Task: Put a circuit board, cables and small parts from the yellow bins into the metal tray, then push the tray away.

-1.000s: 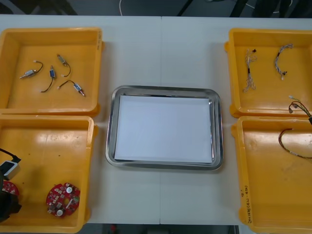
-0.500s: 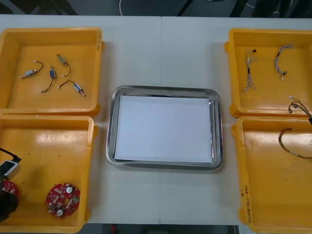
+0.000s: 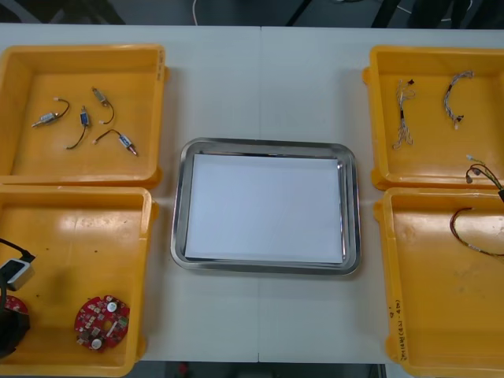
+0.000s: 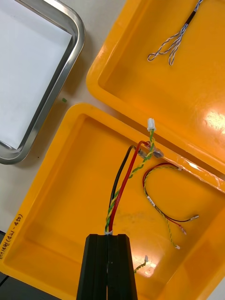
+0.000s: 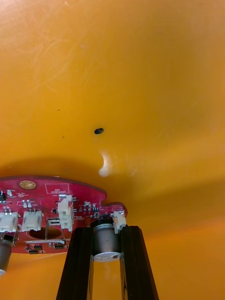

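At the left edge of the tabletop (image 3: 260,79), the far left bin (image 3: 79,49) held small metal parts (image 3: 83,120). Closer to the robot, in the outer corner of the near left bin (image 3: 79,191), the left end effector (image 5: 107,229) was clamped on a metal cylinder (image 5: 105,241) at the rim of a red circuit board (image 5: 42,201). Most of that board jutted off to one side of the fingers, and the shadow beneath suggested it hung clear of the bin floor. A second board (image 3: 102,321) lay flat nearby, on the side toward the metal tray (image 3: 268,145). The tray sat between the bins, its white inside bare, so it offered plenty of room. From the left arm it lay across the bin wall, rightward and farther out, which probably called for a lift over that wall. On the right, the right end effector (image 4: 111,236) was closed on a cable bundle (image 4: 123,183) over the near right bin (image 4: 70,187). The bundle's length ran straight out from the fingers to the wall shared with the far right bin (image 4: 187,79), where twisted blue and white cables (image 4: 176,40) lay. For this arm the tray lay leftward.
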Available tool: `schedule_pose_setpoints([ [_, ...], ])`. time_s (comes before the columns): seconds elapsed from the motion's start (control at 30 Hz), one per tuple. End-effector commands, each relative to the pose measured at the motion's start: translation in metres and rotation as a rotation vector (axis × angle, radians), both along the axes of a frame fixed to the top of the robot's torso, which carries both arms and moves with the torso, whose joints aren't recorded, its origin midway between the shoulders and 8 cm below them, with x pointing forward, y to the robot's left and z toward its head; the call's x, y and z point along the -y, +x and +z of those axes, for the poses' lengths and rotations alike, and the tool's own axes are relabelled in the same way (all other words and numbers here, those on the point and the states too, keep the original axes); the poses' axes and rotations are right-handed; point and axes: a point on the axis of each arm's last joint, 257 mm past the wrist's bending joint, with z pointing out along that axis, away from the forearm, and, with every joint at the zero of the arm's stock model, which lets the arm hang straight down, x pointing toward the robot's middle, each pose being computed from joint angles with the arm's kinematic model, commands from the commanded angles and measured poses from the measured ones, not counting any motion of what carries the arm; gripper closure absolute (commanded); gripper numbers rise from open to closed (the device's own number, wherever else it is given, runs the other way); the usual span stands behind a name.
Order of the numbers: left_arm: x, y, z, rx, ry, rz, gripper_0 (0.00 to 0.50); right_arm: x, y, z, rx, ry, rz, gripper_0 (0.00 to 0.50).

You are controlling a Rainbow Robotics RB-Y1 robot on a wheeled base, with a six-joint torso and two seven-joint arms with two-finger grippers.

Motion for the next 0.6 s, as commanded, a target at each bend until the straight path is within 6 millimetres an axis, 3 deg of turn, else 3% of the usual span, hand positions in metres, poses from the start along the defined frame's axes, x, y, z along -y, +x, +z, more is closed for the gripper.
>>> schedule_pose_setpoints([
  [0.03, 0.003, 0.001, 0.009, 0.006, 0.022, -0.102, 0.500, 0.003, 0.001, 0.008, 0.009, -0.053, 0.032, 0.500],
  [0.43, 0.003, 0.016, 0.054, -0.019, 0.061, -0.087, 0.500, 0.003, 0.001, 0.007, 0.006, -0.051, 0.033, 0.500],
  [0.6, 0.011, 0.026, 0.073, -0.011, 0.053, -0.079, 0.500, 0.003, 0.001, 0.008, 0.006, -0.050, 0.029, 0.500],
])
